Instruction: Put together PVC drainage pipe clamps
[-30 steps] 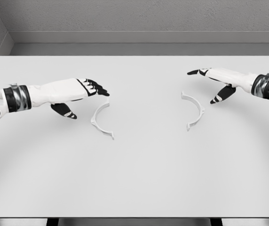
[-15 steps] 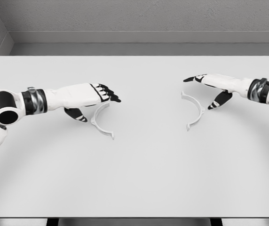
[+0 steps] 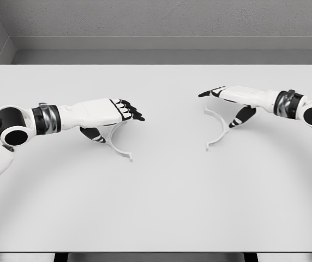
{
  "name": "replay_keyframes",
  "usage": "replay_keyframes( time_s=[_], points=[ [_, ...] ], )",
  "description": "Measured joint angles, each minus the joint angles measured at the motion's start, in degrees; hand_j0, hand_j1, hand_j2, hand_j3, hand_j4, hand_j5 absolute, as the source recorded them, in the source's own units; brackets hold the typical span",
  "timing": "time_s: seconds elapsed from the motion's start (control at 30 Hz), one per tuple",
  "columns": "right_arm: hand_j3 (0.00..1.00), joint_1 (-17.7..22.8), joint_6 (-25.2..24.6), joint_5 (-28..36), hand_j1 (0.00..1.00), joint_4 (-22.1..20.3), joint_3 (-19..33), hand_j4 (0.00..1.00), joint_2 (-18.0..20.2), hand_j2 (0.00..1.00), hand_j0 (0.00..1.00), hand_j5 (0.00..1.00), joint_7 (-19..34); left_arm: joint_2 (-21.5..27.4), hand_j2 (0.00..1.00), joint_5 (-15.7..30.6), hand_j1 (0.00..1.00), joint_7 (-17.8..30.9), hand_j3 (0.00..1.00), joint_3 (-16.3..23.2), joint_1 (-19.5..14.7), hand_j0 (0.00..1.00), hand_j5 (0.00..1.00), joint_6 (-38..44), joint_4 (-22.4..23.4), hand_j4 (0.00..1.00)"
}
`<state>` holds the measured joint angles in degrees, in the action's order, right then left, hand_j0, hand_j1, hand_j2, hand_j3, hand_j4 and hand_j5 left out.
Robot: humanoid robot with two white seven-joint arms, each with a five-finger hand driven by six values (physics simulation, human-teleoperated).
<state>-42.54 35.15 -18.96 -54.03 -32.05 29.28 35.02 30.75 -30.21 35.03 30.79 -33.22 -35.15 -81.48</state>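
While grey walls rise behind, two clamp halves (image 3: 120, 146) (image 3: 217, 130) lie on the white table (image 3: 161, 202).

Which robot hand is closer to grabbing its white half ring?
Probably the left hand: its fingers reach over the left clamp half, thumb beside it. The right hand looks just as near the right clamp half.

Bare table (image 3: 161, 185) between apparently separate clamp halves (image 3: 217, 128)

A bare simulated test space, not a lived-in room: a broad, flat white rectangular table (image 3: 161, 207) fills the view, backed by a plain grey textured wall (image 3: 167, 16) with a pale grey ledge (image 3: 167, 43) along its foot.
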Motion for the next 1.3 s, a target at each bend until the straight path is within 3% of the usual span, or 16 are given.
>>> replay_keyframes(
  time_s=[0.13, 0.6, 0.7, 0.77, 0.93, 1.3],
  points=[
    [1.0, 0.0, 0.0, 0.0, 1.0, -1.2, -0.6, 1.0, -0.7, 1.0, 1.0, 1.0, 0.0, -0.8, 1.0, -0.3, 1.0, 0.0, 1.0, 0.1, 2.5, 1.0, 1.0, 0.0, -0.1, 1.0],
    [1.0, -1.8, 0.0, 0.1, 1.0, -2.5, 0.2, 1.0, -1.4, 1.0, 1.0, 1.0, 0.0, 2.1, 1.0, -0.4, 1.0, 0.0, 1.0, -3.7, 2.5, 1.0, 1.0, 0.0, -0.4, 1.0],
    [1.0, -4.5, -0.1, 0.2, 1.0, 2.1, 0.6, 1.0, -1.4, 1.0, 1.0, 1.0, 0.0, 1.3, 1.0, -0.5, 1.0, 0.0, 1.0, -3.6, 2.5, 1.0, 1.0, 0.0, -0.4, 1.0],
    [1.0, -4.6, 0.0, 0.1, 1.0, 5.6, 0.7, 1.0, -1.6, 1.0, 1.0, 1.0, 0.0, 0.8, 1.0, -1.0, 1.0, 0.0, 1.0, -3.5, 2.5, 1.0, 1.0, 0.0, -0.3, 1.0],
    [1.0, -4.7, 0.0, 0.0, 1.0, 10.0, 0.8, 1.0, -2.8, 1.0, 1.0, 1.0, 0.0, -0.9, 1.0, -2.2, 1.0, 0.0, 1.0, -3.4, 2.5, 1.0, 1.0, 0.0, -0.2, 1.0],
    [1.0, -5.8, 0.0, -1.3, 1.0, 12.6, 0.7, 1.0, -7.2, 1.0, 1.0, 1.0, 0.0, -2.4, 1.0, -2.8, 1.0, 0.0, 1.0, -3.4, 4.0, 1.0, 1.0, 0.0, -0.1, 1.0]
  ],
)
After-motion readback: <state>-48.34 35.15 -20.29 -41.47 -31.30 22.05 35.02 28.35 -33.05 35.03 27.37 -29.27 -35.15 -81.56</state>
